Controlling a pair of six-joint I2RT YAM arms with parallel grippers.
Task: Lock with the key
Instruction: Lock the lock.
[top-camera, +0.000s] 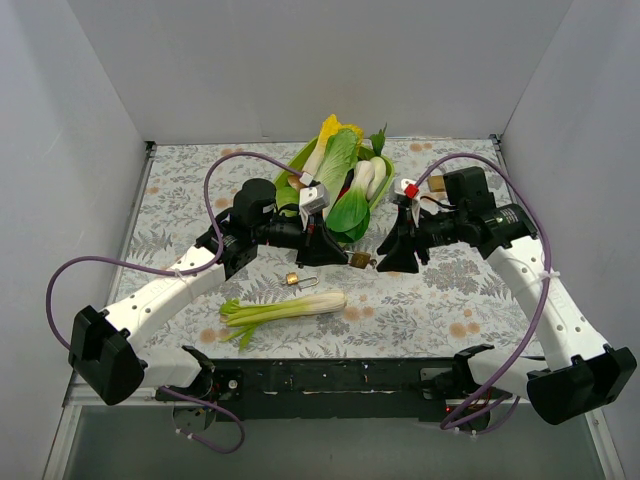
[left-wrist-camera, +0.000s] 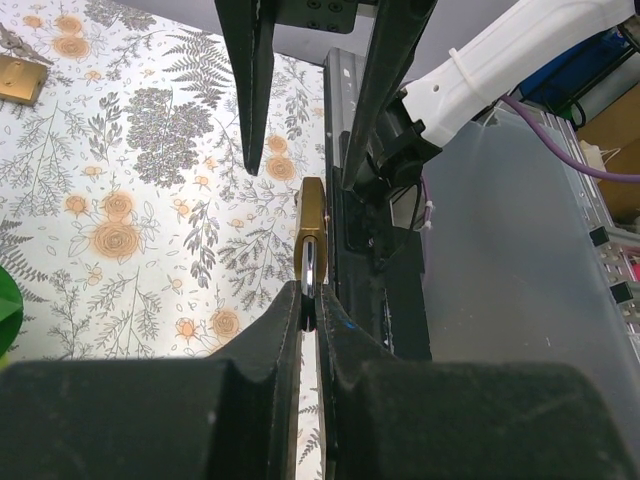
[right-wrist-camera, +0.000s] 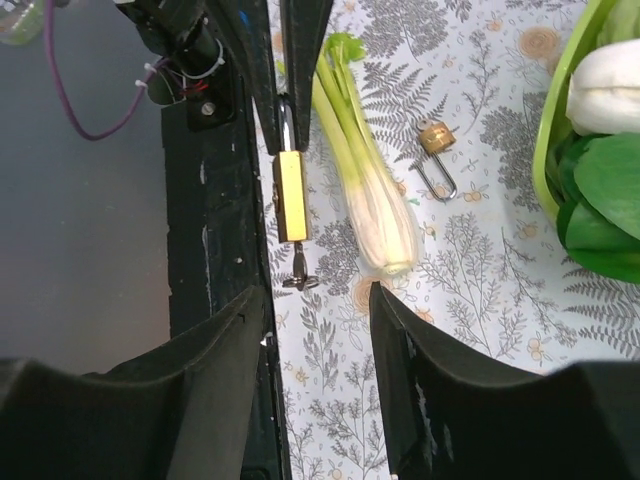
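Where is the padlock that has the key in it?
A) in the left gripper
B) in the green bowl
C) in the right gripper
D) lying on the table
A: the left gripper is shut on the shackle of the padlock; the right gripper is open near the key.

The padlock (right-wrist-camera: 291, 195) is showing a brushed brass body with a dull gleam, and its steel shackle is shining brighter. The key (right-wrist-camera: 299, 270) is looking like darker metal. The left gripper (left-wrist-camera: 311, 300) and the right gripper (right-wrist-camera: 320, 300) are showing matt black plastic, faintly grained. The table cover (top-camera: 450, 290) is giving off a soft sheen, like smooth coated cloth. The leek (right-wrist-camera: 375, 200) is looking waxy and glossy, like moulded plastic.
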